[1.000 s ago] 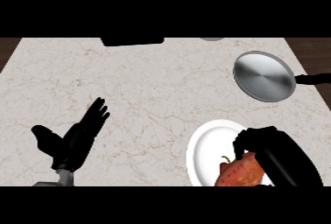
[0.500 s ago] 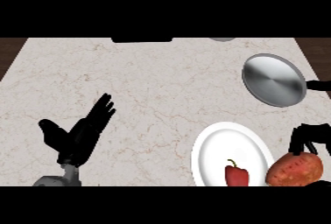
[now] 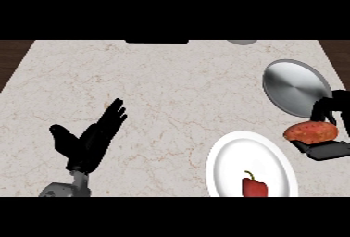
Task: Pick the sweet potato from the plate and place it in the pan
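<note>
The sweet potato (image 3: 311, 132) is held in the curled fingers of the right hand (image 3: 327, 149), between the pan (image 3: 295, 87) and the white plate (image 3: 229, 162) bearing a red pepper (image 3: 254, 186), while the left hand (image 3: 89, 139) is kept open far left of the plate.

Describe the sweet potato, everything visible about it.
The sweet potato is a plump, orange-red oval with mottled, rough-looking skin, lying roughly level, long axis left to right. It is off the plate, held up by the right robot hand: dark fingers curl over its far right end and the thumb shows beneath it. It sits between the plate and the pan, just below the pan's rim, not yet inside.
</note>
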### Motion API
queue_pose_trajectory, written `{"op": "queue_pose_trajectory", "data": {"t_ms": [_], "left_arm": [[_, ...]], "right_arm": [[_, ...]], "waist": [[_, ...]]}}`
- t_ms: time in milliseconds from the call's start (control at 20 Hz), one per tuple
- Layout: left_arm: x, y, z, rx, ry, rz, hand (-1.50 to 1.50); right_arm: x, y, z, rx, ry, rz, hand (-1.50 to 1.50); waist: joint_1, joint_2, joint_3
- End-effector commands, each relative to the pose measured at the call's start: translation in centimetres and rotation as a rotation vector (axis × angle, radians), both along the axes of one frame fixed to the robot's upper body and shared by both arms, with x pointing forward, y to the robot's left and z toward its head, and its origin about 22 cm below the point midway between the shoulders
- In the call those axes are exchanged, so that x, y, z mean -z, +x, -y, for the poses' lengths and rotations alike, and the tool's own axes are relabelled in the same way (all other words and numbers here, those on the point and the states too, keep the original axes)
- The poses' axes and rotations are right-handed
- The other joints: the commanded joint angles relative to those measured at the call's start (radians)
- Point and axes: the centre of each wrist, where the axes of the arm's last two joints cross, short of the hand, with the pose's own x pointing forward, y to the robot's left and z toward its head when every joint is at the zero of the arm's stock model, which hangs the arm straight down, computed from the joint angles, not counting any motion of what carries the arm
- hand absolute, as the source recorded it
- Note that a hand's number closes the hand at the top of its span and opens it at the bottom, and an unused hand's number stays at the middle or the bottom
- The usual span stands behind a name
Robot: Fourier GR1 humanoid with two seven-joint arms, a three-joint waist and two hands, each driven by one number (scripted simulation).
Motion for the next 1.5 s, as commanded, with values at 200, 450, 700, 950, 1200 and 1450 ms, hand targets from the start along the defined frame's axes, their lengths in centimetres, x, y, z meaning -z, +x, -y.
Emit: {"op": "queue_pose_trajectory", "data": {"t_ms": [200, 450, 700, 950, 1200, 1450], "left_arm": [[-1.2, 0.7, 1.6, 0.009, -0.02, 0.013, 0.0], [-1.3, 0.8, 1.0, 0.028, -0.006, 0.009, 0.0], [-0.5, 0.4, 0.3, 0.052, 0.004, 0.026, 0.0], [-1.8, 1.6, 0.7, 0.078, 0.008, 0.035, 0.0], [-1.6, 0.9, 3.0, 0.106, -0.004, 0.043, 0.0], [-2.1, 1.2, 2.7, 0.091, -0.008, 0.042, 0.0]], "right_arm": [[2.4, 6.4, 1.3, 0.182, 0.044, 0.117, 1.5], [1.6, 8.7, 3.9, 0.272, 0.109, 0.174, 1.5], [3.8, 9.5, 2.7, 0.274, 0.114, 0.169, 1.5], [0.9, 11.0, 3.5, 0.3, 0.105, 0.185, 1.5], [2.7, 9.5, 5.0, 0.363, -0.1, -0.095, -1.5], [2.9, 9.8, 4.5, 0.279, 0.069, -0.099, -1.5]], "waist": [[0.014, 0.004, 0.001], [0.042, 0.015, 0.003], [0.053, 0.02, 0.003], [0.077, 0.031, 0.005], [0.102, 0.042, 0.006], [0.088, 0.038, 0.009]]}}
